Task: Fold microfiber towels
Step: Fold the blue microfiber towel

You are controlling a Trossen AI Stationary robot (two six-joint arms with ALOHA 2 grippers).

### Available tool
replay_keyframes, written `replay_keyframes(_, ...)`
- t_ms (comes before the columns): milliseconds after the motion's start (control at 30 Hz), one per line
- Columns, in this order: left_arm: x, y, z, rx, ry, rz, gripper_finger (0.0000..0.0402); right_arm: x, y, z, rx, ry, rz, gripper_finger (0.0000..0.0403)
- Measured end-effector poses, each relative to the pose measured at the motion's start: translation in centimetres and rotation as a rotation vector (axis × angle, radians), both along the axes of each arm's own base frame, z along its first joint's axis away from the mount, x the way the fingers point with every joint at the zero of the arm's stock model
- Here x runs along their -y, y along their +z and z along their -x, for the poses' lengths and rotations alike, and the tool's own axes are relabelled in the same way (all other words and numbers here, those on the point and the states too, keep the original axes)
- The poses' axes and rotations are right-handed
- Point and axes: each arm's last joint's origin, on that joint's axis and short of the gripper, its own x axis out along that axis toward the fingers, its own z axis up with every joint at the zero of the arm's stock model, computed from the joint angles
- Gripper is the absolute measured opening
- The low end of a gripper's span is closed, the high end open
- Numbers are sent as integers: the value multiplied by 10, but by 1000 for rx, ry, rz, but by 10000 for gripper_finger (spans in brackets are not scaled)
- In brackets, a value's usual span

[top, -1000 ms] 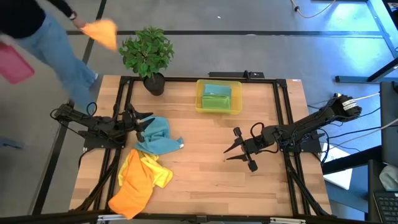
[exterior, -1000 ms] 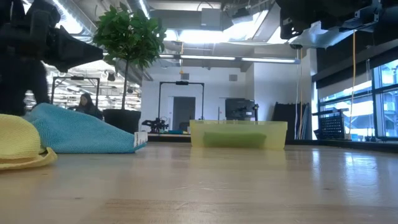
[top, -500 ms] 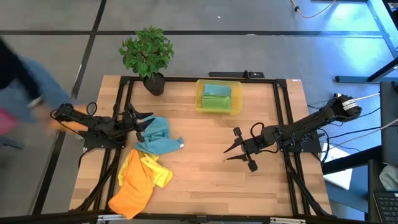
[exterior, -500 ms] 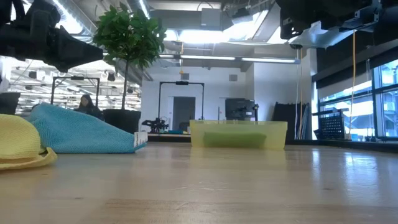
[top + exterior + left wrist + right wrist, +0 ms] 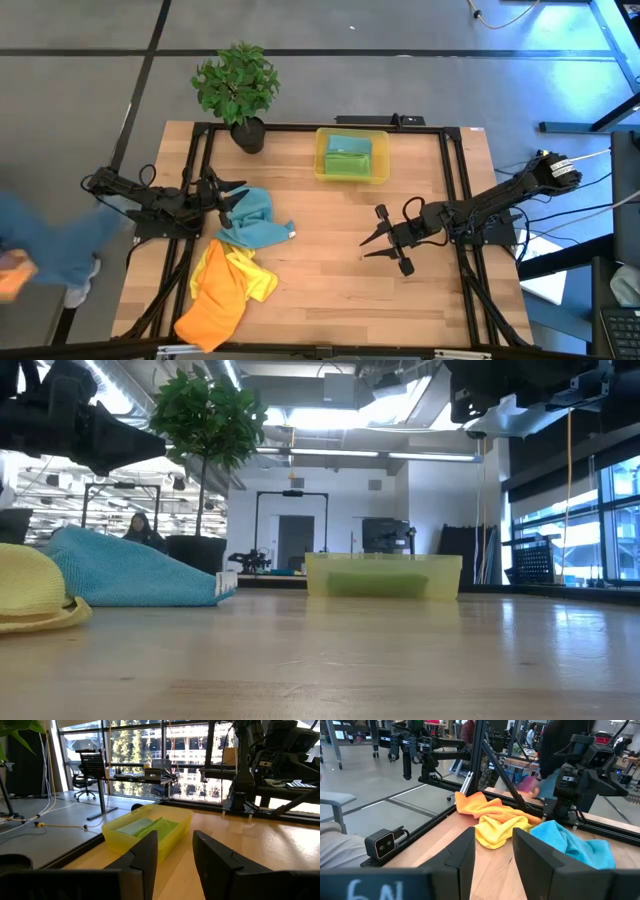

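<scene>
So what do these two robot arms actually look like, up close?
Both are slim, jointed and matt black, with thin black cables looping along them. The left gripper and the right gripper each end in two flat, dark, blade-like fingers. The right arm has a pale band near its far end.

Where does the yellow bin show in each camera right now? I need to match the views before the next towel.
High view: yellow bin at the table's far edge, centre, folded towels inside.
Low view: the bin at mid-picture, far across the tabletop.
Left wrist view: the bin ahead, just beyond the left pincer, which is open.
Right wrist view: not in it.
Shared landmark: the teal-blue towel.
</scene>
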Motion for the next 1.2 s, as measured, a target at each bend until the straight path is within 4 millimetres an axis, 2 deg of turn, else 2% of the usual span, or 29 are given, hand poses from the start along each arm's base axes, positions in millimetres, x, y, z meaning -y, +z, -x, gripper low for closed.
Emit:
replay_keyframes(1067, 0, 0, 0, 0, 0, -1, 114, 0, 3, 0, 24, 5, -11, 133)
replay_keyframes(1100, 0, 0, 0, -13, 5, -26, 114, 0, 3, 0, 27, 7, -12, 133)
replay_keyframes(1200, -3, 0, 1, -150, 111, -267, 114, 0, 3, 0, 28, 9, -13, 133)
